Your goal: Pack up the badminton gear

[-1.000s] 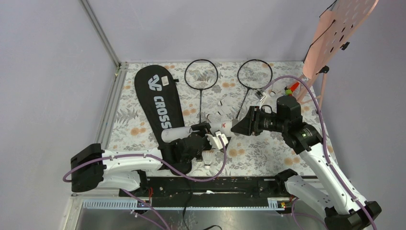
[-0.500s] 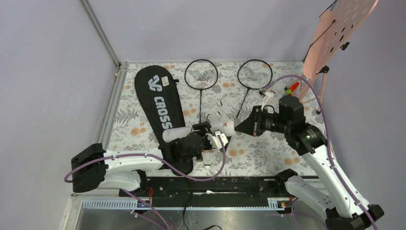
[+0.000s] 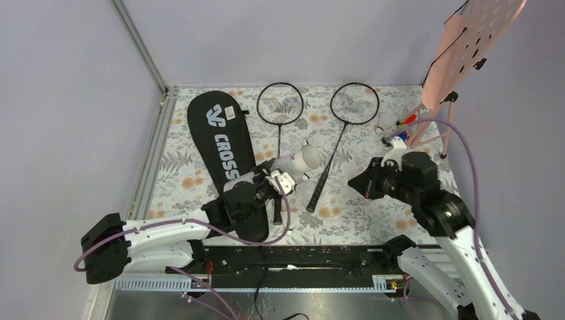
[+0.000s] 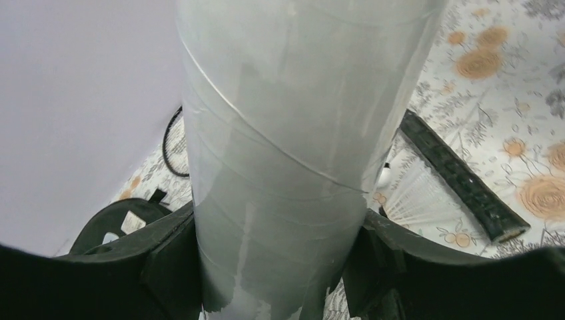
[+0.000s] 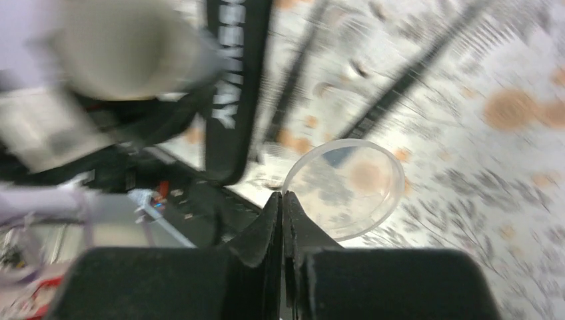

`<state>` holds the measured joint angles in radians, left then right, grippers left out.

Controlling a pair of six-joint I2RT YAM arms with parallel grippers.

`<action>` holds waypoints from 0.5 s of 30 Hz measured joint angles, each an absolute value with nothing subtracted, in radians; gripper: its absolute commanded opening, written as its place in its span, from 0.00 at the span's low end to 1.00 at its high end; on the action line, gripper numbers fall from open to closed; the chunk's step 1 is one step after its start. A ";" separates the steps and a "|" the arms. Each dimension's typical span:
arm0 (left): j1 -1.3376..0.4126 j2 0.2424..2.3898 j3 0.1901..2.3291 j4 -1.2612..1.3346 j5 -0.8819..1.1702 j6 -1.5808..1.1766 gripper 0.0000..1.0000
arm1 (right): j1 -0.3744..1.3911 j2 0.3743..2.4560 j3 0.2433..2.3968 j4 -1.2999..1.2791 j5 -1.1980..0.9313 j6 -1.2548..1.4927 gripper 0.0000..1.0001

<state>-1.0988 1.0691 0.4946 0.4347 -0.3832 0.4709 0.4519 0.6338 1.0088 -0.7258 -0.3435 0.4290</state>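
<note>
Top external: left fingers [image 4: 166, 267] grip the white tube [image 3: 296, 162] high over the table [image 3: 373, 220], its long axis slanting up-right, open mouth toward the right arm. Right fingers [image 5: 266, 227] pinch shut on a clear lid [image 5: 346, 187] by its rim, well apart from that mouth.

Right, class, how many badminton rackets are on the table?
2: one racket lies just right of the black bag; the other racket lies further right, handle slanting toward the arms.

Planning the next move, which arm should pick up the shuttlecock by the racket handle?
Right, probably: the left gripper clamps the white tube, while the right gripper pinches only the clear lid, which it could set down before taking the shuttlecock.
</note>
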 measured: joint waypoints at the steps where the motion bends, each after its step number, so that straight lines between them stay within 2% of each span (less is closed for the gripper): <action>1: -1.096 1.051 0.486 0.442 -0.398 0.461 0.53 | 0.451 0.652 0.978 -0.728 -0.294 0.436 0.00; 9: -1.066 0.935 0.390 0.587 -0.479 0.387 0.55 | 0.452 1.066 0.719 -0.603 -0.042 0.477 0.00; 10: -1.061 0.935 0.381 0.610 -0.479 0.384 0.55 | 0.452 1.117 0.704 -0.581 -0.027 0.478 0.03; 13: -1.047 0.937 0.354 0.679 -0.478 0.378 0.55 | 0.452 1.219 0.694 -0.530 0.012 0.482 0.35; 15: -1.038 0.937 0.341 0.712 -0.474 0.373 0.55 | 0.452 1.256 0.694 -0.496 0.021 0.486 0.47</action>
<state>-1.0378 0.9371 0.3408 0.7124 -0.4744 0.3725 0.4519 1.2564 0.6941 -0.4961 0.0212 0.4858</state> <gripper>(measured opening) 0.624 0.304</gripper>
